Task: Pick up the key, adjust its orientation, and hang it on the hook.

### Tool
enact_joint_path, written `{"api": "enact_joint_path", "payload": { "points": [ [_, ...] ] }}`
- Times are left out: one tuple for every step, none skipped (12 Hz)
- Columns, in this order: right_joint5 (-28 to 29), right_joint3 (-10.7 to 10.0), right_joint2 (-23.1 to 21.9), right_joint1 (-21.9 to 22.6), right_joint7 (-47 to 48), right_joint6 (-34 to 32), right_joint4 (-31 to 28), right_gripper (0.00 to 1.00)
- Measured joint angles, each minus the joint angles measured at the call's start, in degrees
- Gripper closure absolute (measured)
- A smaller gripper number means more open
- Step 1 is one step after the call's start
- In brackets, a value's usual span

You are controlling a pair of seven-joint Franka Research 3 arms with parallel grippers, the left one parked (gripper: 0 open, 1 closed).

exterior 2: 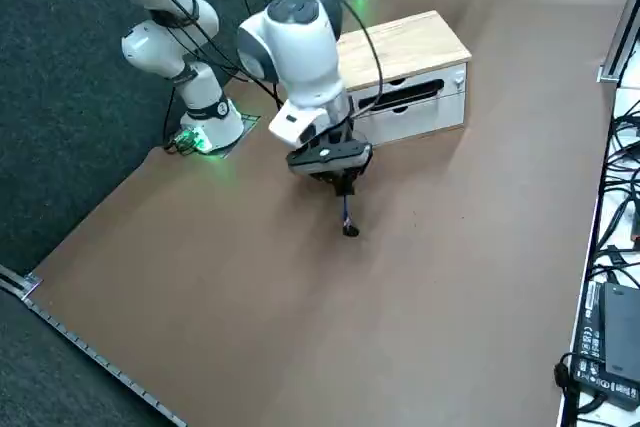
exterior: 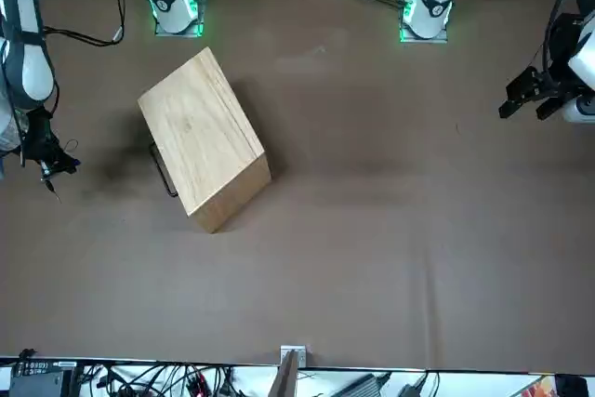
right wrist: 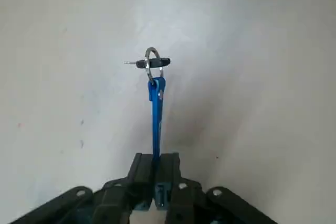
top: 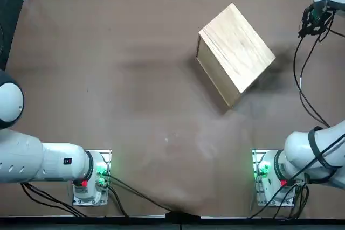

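1. Key (right wrist: 164, 62): hung from the ring (right wrist: 148, 64) at the free end of the blue strap (right wrist: 157, 111), off the desk (exterior 2: 450, 297) and on the side of the wooden box (top: 237, 52) that lies toward the robot's right.
2. Relation of key to gripper: the key lies beyond the fingertips, joined only through ring and strap; in the right side view it dangles below them. Its long axis runs across the strap, roughly at a right angle to it.
3. Right gripper (right wrist: 156, 157): narrow, its two fingers closed on the strap's other end; it touches neither ring nor key.
4. Box front: the face with the dark handle (exterior 2: 402, 95) is turned toward the gripper's side. The hook cannot be identified with certainty in any view.
5. Right arm (exterior 2: 305, 52): bent, with its wrist outside the box on that same side; the gripper points down, well apart from the box front.
6. Step in hand, as judged: orientation before hanging. The ring's opening would need to face the hook; a loosely hung key may swing during a turn, so a slow one seems best.
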Motion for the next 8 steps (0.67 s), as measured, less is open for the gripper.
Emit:
{"api": "enact_joint_path", "payload": {
  "points": [
    [-0.2,0.0,0.0,0.6,-2.1,-1.1,0.8,0.96],
    [-0.4,0.1,0.0,1.2,-4.0,-2.4,1.6,0.96],
    [-0.5,0.1,0.0,1.8,-6.0,-3.7,2.4,0.96],
    [-0.5,0.1,0.0,2.4,-8.0,-4.9,3.1,0.96],
    [-0.5,0.2,-0.1,3.0,-10.3,-5.6,3.7,0.96],
    [-0.5,0.2,-0.1,3.6,-13.0,-6.0,4.3,0.96],
    [-0.5,0.2,-0.1,4.1,-15.9,-6.3,4.6,0.96],
    [-0.5,0.2,-0.1,4.5,-18.4,-6.5,4.9,0.96]
  ]
}}
